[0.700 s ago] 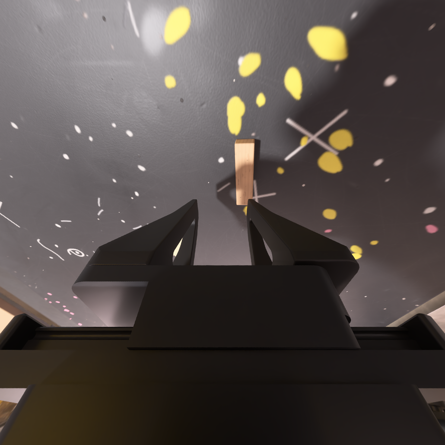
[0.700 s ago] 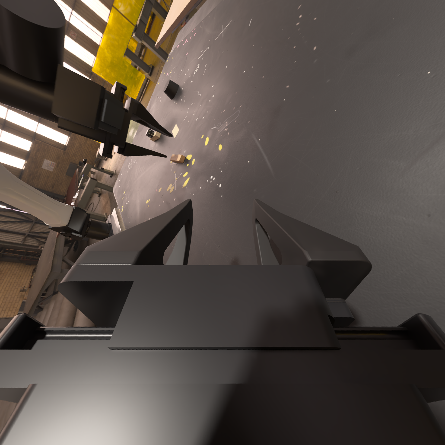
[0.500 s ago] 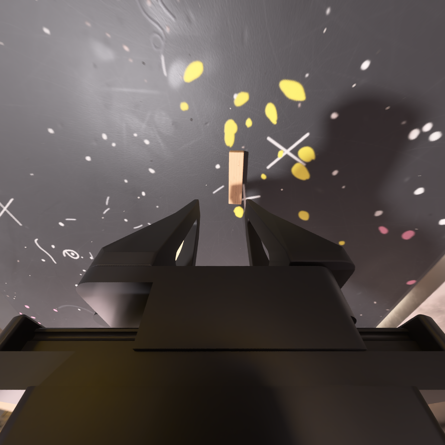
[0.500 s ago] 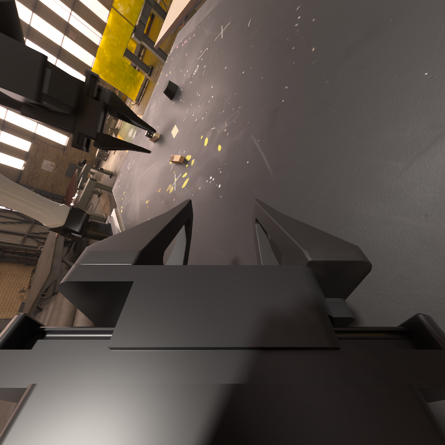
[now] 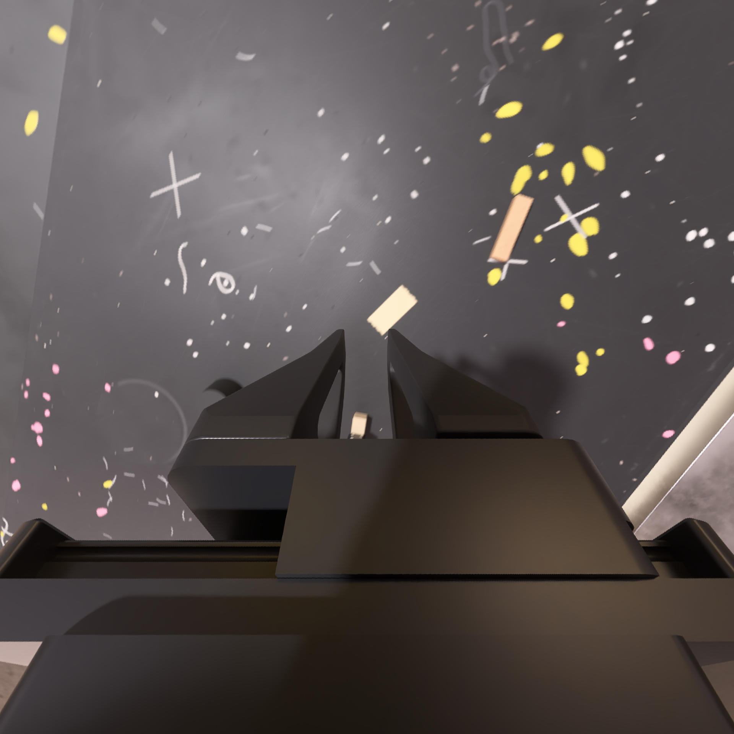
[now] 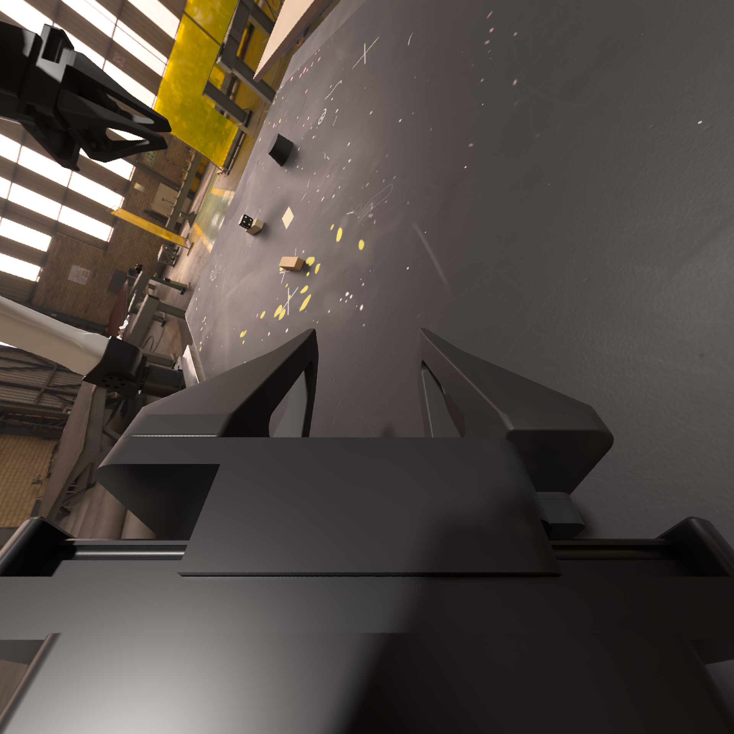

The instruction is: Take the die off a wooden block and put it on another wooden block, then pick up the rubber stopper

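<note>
A black die (image 6: 246,221) sits on a small pale wooden block (image 6: 256,227). That block shows low between my left fingers (image 5: 359,424), with the die hidden there. An orange-brown wooden block (image 5: 510,234) lies on its own among yellow spots, also in the right wrist view (image 6: 292,263). The black rubber stopper (image 6: 281,149) stands farther along the table. My left gripper (image 5: 366,335) is empty with a narrow gap, high above the table, also in the right wrist view (image 6: 165,135). My right gripper (image 6: 367,333) is open and empty over bare table.
A flat pale strip of tape lies on the dark speckled table (image 6: 516,198) near the die's block, also in the right wrist view (image 6: 288,217). The table's pale edge (image 5: 675,437) runs at lower right. A workshop hall lies beyond.
My left gripper has risen and moved off the orange-brown block toward the pale block, and its jaws have narrowed. The right gripper has not moved.
</note>
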### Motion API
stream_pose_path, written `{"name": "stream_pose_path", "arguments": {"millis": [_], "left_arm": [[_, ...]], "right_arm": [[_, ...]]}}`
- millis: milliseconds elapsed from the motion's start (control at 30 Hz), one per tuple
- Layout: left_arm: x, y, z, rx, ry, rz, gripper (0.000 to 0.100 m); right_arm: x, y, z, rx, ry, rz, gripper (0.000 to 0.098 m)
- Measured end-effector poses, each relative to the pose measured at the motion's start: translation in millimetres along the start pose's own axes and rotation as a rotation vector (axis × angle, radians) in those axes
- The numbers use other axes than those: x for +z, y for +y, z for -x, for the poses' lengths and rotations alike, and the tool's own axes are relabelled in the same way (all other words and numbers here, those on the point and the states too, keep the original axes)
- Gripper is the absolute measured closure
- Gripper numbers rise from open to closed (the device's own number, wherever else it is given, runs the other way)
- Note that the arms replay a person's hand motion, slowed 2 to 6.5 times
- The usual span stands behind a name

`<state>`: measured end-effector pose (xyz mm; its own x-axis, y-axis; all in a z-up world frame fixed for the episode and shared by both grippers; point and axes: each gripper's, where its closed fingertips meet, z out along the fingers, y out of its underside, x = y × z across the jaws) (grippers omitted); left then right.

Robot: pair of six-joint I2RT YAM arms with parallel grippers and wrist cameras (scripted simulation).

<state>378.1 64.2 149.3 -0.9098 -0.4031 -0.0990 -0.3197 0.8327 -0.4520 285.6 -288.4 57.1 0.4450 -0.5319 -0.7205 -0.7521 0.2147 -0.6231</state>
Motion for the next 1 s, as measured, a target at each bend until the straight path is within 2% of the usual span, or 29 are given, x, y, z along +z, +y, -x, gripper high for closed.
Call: {"name": "stream_pose_path", "arguments": {"millis": [267, 500, 733, 1000], "left_arm": [[-16.0, 75.8, 53.2, -0.138, -0.031, 0.072, 0.081], [-8.9, 125.8, 60.3, -0.194, 0.002, 0.179, 0.077], [5.7, 148.4, 45.2, -0.138, 0.063, 0.263, 0.073], [25.3, 159.2, 35.0, -0.081, 0.084, 0.329, 0.071]], "right_arm": [[0.0, 0.0, -0.1, 0.0, 0.001, 0.0, 0.0559], [0.0, -0.2, -0.6, 0.003, 0.004, -0.001, 0.0559], [0.0, -0.3, -1.5, 0.006, 0.008, -0.001, 0.0558], [0.0, -0.5, -2.0, 0.009, 0.011, -0.002, 0.056]]}}
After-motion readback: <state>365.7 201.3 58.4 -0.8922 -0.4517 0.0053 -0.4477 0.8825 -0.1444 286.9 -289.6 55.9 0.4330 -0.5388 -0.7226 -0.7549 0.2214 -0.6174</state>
